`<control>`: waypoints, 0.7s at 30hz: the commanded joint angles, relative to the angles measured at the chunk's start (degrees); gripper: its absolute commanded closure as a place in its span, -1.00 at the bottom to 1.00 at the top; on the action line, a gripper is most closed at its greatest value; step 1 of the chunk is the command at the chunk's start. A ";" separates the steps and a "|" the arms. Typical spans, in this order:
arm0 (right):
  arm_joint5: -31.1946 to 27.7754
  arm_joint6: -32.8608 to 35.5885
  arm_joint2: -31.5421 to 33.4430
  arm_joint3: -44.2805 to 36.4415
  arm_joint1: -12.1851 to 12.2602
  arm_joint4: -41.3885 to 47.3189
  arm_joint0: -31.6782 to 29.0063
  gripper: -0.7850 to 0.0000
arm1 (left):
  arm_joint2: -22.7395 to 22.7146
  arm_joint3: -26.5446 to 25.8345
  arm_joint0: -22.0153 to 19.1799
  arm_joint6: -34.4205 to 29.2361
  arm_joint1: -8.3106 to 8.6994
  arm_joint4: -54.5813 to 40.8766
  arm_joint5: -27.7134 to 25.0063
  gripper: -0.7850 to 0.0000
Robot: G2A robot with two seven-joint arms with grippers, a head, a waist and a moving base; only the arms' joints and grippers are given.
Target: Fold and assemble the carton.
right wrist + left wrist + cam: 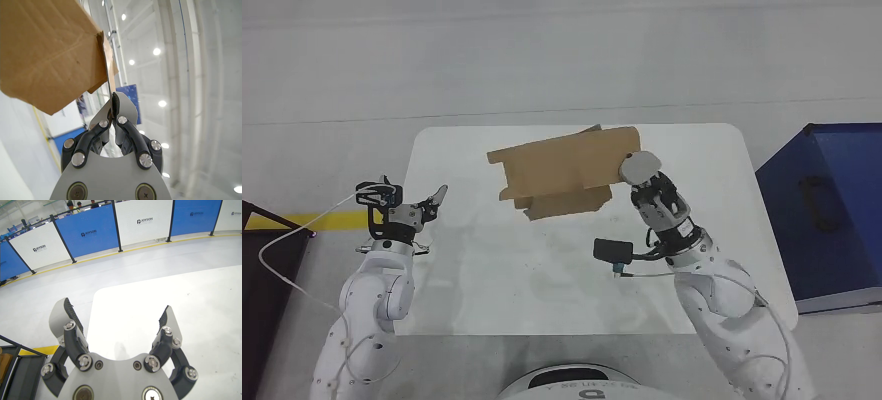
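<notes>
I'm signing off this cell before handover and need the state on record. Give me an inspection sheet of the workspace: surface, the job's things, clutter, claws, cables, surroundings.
Surface: white table, bare apart from a few small specks.
Job's things: brown carton, not yet assembled, flaps loose, over the far part of the table.
Clutter: nothing seen.
Claws: left claw open and holding nothing, over the table's left edge; right claw shut on an edge flap of the carton.
Cables: white cable trails from the left wrist off the table's side.
Surroundings: blue box beside the table; blue and white partition panels; yellow floor line.
</notes>
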 commanded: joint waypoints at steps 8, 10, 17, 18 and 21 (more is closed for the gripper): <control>-36.47 -19.11 -6.42 12.15 -1.03 56.37 11.99 1.00 | 0.00 0.00 0.00 0.00 0.00 0.00 0.00 -1.00; -43.99 -20.11 -9.55 16.02 -1.79 67.51 14.40 1.00 | 0.00 0.00 0.00 0.00 0.00 0.00 0.00 -1.00; -51.06 -16.29 -18.82 18.79 -4.16 82.16 18.92 1.00 | 0.00 0.00 0.00 0.00 0.00 0.00 0.00 -1.00; -50.73 -15.91 -19.52 18.21 -4.39 82.15 19.30 1.00 | 0.00 0.00 0.00 0.00 0.00 0.00 0.00 -1.00; -49.26 -15.08 -19.65 17.21 -4.53 79.06 20.10 1.00 | 0.00 0.00 0.00 0.00 0.00 0.00 0.00 -1.00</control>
